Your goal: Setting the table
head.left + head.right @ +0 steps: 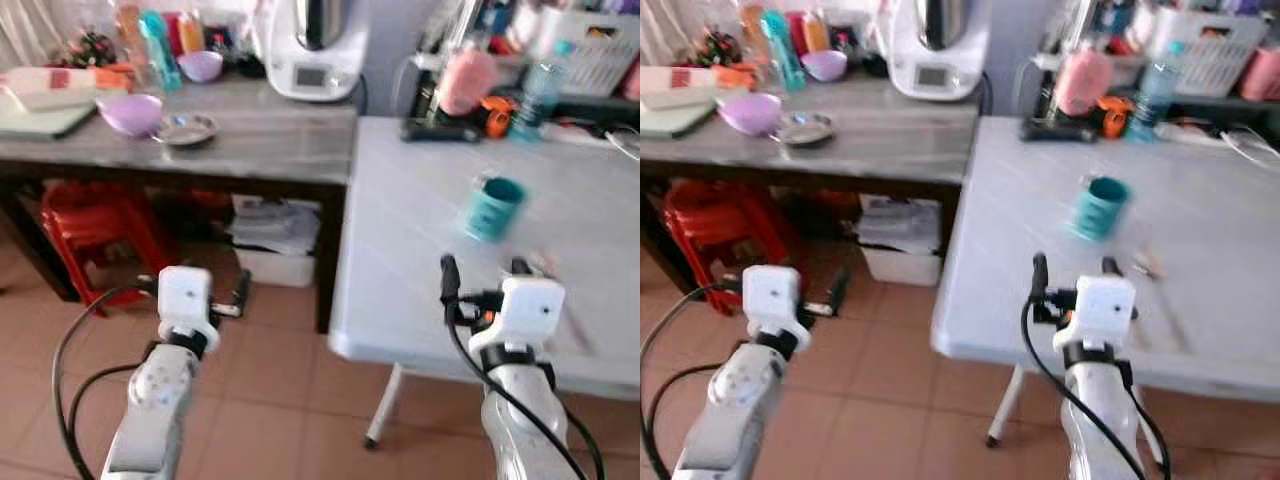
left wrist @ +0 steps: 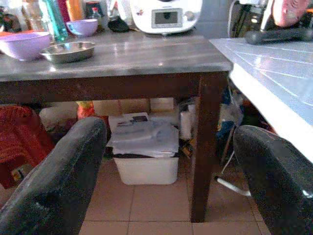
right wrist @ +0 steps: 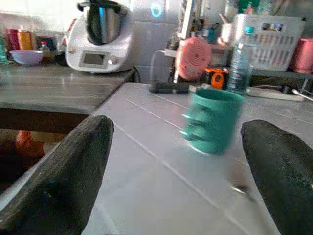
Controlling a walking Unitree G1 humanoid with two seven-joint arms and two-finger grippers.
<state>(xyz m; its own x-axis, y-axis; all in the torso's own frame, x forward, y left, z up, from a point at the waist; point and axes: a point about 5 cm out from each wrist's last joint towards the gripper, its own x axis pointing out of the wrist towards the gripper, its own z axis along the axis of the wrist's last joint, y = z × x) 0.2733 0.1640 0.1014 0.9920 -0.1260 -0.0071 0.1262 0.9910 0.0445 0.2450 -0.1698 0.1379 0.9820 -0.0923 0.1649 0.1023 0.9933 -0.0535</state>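
A teal cup (image 1: 493,208) stands on the white table (image 1: 420,200), blurred. My right gripper (image 1: 485,272) hovers open over the table's near edge, just short of the cup (image 3: 212,120), with nothing between its fingers (image 3: 68,176). My left gripper (image 1: 193,284) is open and empty, just above table height in front of the wooden side table (image 1: 260,140). On that side table sit a large purple bowl (image 1: 130,112), a metal plate (image 1: 185,128) and a small purple bowl (image 1: 200,66). A small blurred object (image 1: 1148,265) lies on the white table near the cup.
A white kitchen machine (image 1: 318,45) stands at the back of the side table. A water bottle (image 1: 540,95), a pink item (image 1: 465,80) and a white basket (image 1: 600,50) stand at the white table's far end. Red stools (image 1: 90,225) and a white bin (image 2: 146,169) sit under the side table.
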